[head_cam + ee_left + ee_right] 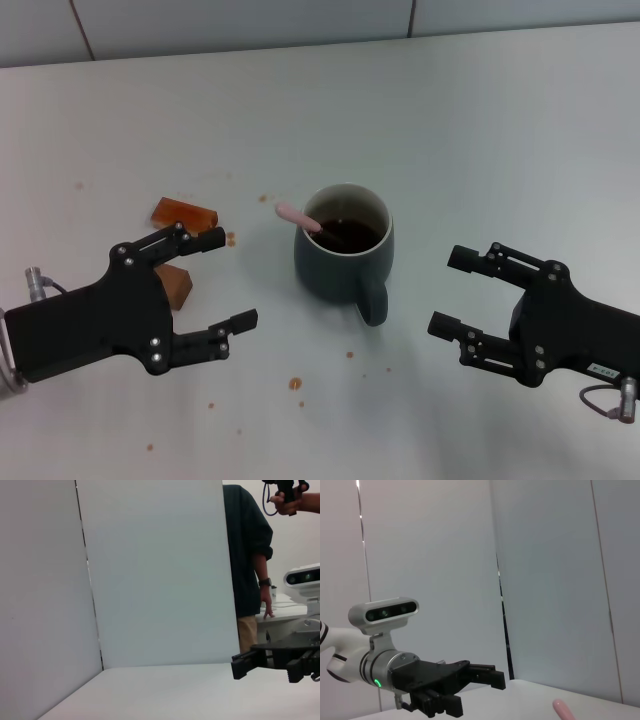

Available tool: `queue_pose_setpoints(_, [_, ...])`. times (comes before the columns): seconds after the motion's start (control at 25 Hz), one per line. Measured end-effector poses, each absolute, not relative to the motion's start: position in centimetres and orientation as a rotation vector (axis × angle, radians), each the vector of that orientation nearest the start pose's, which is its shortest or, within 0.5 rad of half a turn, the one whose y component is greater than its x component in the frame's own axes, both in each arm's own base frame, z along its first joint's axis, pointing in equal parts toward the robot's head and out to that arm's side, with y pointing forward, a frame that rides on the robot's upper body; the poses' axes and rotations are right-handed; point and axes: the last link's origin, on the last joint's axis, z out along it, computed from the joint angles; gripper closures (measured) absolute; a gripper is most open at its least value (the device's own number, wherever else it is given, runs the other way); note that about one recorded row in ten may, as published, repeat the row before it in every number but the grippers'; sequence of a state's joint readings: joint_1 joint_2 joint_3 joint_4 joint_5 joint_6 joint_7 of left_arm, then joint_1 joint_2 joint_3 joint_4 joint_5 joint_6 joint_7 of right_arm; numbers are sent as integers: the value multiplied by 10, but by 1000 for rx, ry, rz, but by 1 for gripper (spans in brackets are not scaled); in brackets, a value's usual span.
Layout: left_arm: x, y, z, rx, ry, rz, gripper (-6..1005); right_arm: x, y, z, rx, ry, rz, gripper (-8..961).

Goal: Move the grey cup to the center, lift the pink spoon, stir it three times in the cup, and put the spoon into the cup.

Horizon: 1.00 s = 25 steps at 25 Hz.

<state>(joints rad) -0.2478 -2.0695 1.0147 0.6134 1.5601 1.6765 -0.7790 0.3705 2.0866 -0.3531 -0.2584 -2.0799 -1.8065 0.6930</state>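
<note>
The grey cup (343,258) stands near the middle of the table in the head view, its handle turned toward the front and dark liquid inside. The pink spoon (298,216) rests in the cup, its pale pink handle leaning over the rim to the left; the handle tip (564,710) shows in the right wrist view. My left gripper (222,277) is open, left of the cup and apart from it. My right gripper (446,290) is open, right of the cup, holding nothing. The right gripper (250,662) shows far off in the left wrist view, and the left gripper (485,677) in the right wrist view.
Two brown blocks (184,214) (174,285) lie left of the cup, close to my left gripper. Small brown spots (295,383) dot the table in front of the cup. A white wall (155,575) stands behind the table, with a person (250,560) beyond it.
</note>
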Motion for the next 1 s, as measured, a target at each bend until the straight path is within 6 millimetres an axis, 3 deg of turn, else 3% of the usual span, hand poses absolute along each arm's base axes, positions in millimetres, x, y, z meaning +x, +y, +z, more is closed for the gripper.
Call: queue_pose_setpoints(1.0, [-282, 249, -14, -2618, -53, -933, 155, 291, 232, -32, -2537, 302, 1113, 210])
